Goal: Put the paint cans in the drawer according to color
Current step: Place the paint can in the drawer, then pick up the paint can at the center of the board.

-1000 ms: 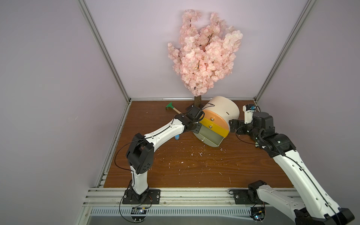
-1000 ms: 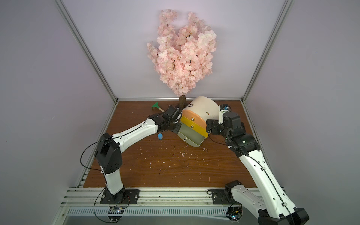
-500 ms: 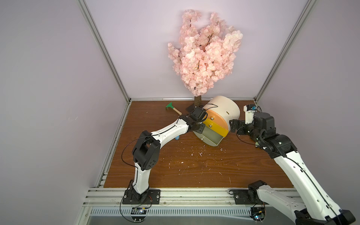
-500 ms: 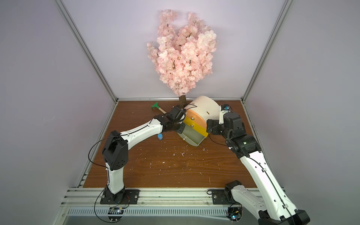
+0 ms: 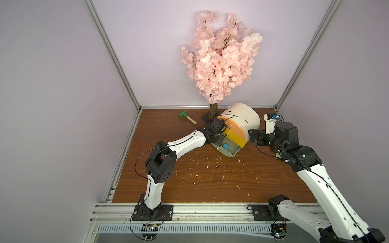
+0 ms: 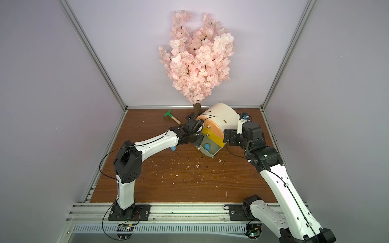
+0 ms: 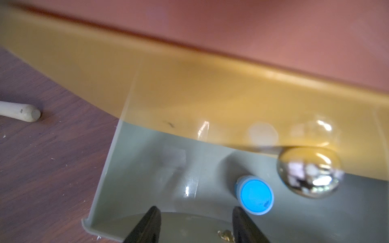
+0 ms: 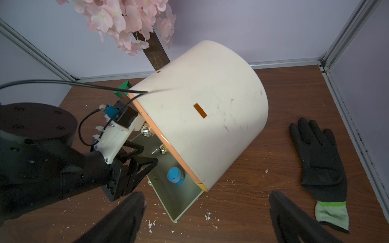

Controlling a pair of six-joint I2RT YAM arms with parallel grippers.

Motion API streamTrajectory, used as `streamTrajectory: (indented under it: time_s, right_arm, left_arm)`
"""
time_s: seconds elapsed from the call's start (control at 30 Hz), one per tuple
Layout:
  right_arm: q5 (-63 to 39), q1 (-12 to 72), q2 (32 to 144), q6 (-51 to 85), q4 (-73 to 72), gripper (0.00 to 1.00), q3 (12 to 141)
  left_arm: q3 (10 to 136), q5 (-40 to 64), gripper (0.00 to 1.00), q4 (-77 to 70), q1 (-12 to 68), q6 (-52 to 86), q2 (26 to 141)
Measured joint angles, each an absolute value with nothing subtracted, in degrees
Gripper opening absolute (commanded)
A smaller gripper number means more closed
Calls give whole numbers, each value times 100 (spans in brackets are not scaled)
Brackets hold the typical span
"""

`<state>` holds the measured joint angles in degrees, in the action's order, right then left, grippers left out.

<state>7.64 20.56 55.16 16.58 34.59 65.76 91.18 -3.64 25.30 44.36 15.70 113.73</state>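
- Resting in the open grey drawer (image 7: 147, 168), the blue paint can (image 7: 254, 194) lies free; the left gripper (image 7: 195, 210) beside it stands apart, empty.
- Beside the cabinet (image 8: 210, 105), the right gripper (image 8: 207, 194) gapes wide, touching nothing.

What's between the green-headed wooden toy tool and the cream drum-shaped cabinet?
The pink blossom tree's brown trunk, shown in both top views.

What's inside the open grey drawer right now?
One blue paint can sits in the grey drawer. Its rear, beneath the yellow drawer, is hidden.
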Motion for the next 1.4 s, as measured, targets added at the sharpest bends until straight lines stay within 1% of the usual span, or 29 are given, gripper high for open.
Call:
streamTrajectory:
  time_s: [0.2, 0.37, 0.47, 0.6, 0.73, 0.87, 1.0, 1.2, 1.27, 1.4]
  right_arm:
    - [720, 2056, 5524, 1656, 3461, 99, 6589]
    - [661, 2056, 5546, 1658, 3459, 98, 6584]
    - [534, 2056, 5555, 1678, 3457, 98, 6547]
    - [311, 2075, 5566, 1680, 3542, 98, 6508]
    - [202, 2171, 5559, 1678, 3701, 98, 6479]
    - [143, 2204, 5513, 1678, 3785, 98, 6355]
    - [121, 2206, 5505, 1678, 3804, 98, 6324]
    - [121, 2206, 5478, 1678, 3800, 98, 6324]
    - [123, 2206, 5476, 1678, 3802, 98, 6324]
    - [123, 2206, 5476, 1678, 3800, 98, 6324]
  left_arm:
    - [9035, -480, 55, 2482, 4436, 1623, 11157]
    - [8829, -676, 55, 2418, 4375, 1743, 10401]
    - [8611, -779, 57, 2329, 4283, 1826, 9918]
    - [8117, -1024, 62, 2255, 4016, 1890, 9570]
    - [7535, -1144, 65, 2305, 3607, 1962, 9607]
    - [7017, -1177, 65, 2377, 3208, 2005, 9721]
    - [6925, -1103, 66, 2383, 2936, 2010, 10018]
    - [6925, -832, 73, 2287, 2871, 2038, 10333]
    - [6923, -725, 72, 2244, 2871, 2038, 10381]
    - [6873, -561, 66, 2158, 2871, 2080, 10403]
